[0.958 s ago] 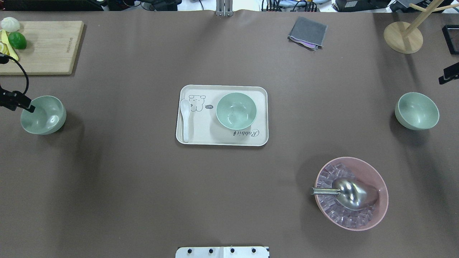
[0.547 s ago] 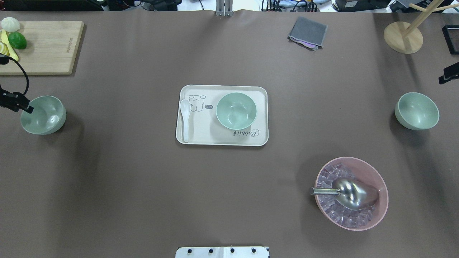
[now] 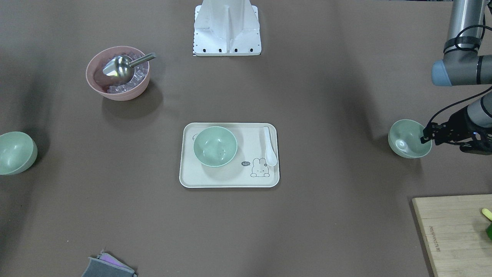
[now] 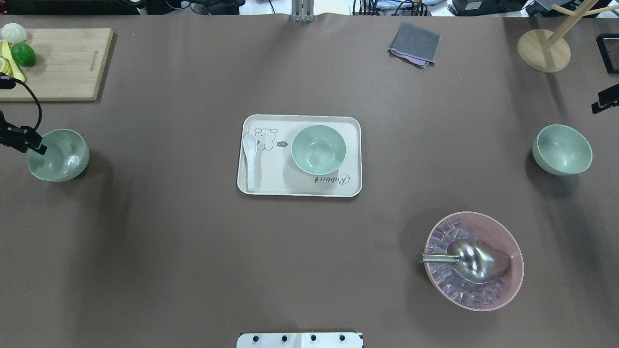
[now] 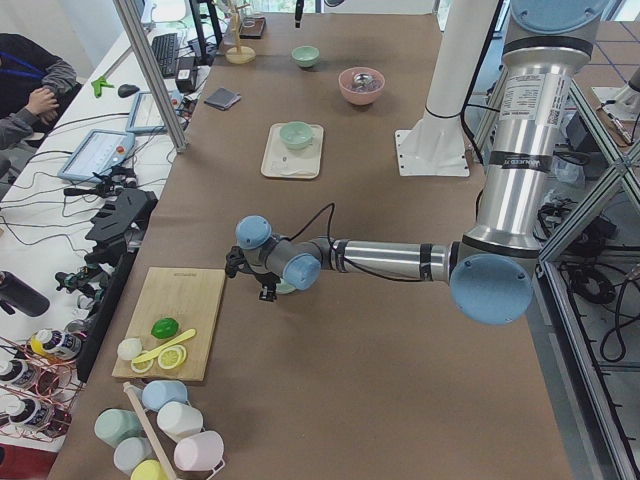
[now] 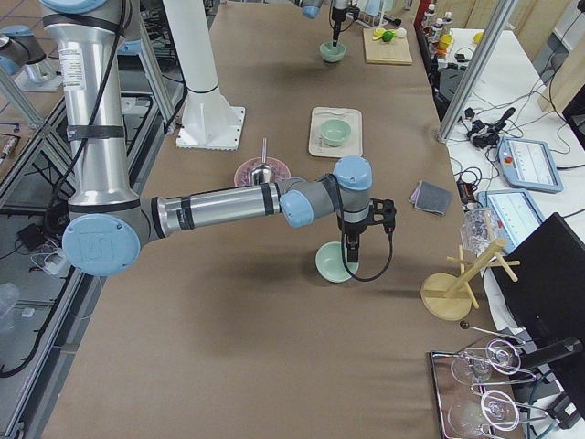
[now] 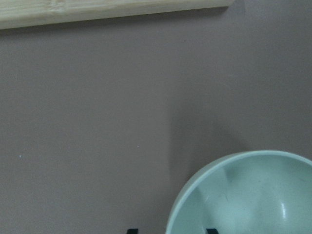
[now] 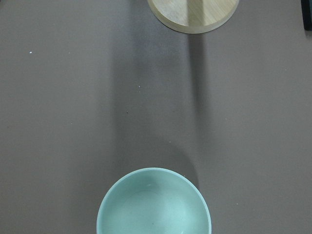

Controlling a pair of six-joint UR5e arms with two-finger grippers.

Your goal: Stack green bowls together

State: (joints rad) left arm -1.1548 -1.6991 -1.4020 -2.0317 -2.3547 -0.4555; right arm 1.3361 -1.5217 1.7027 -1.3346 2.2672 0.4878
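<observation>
Leaves the pink bowl [image 4: 474, 261], near right, out of it. Straddles the rim of the left bowl [image 4: 58, 154] with the left jaws released, one inside, one outside, likely to pinch and lift. Sees the middle bowl [image 4: 318, 149] on the tray [image 4: 271, 186], mid-table, a probable base for stacking. Hangs the right jaws over the right bowl [image 4: 562, 149]; cannot tell their grip.

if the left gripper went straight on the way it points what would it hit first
Probably the green bowl beside the cutting board. The left gripper points down with its fingers astride the rim, one inside, one outside; whether bowl or table comes first is unclear.
</observation>
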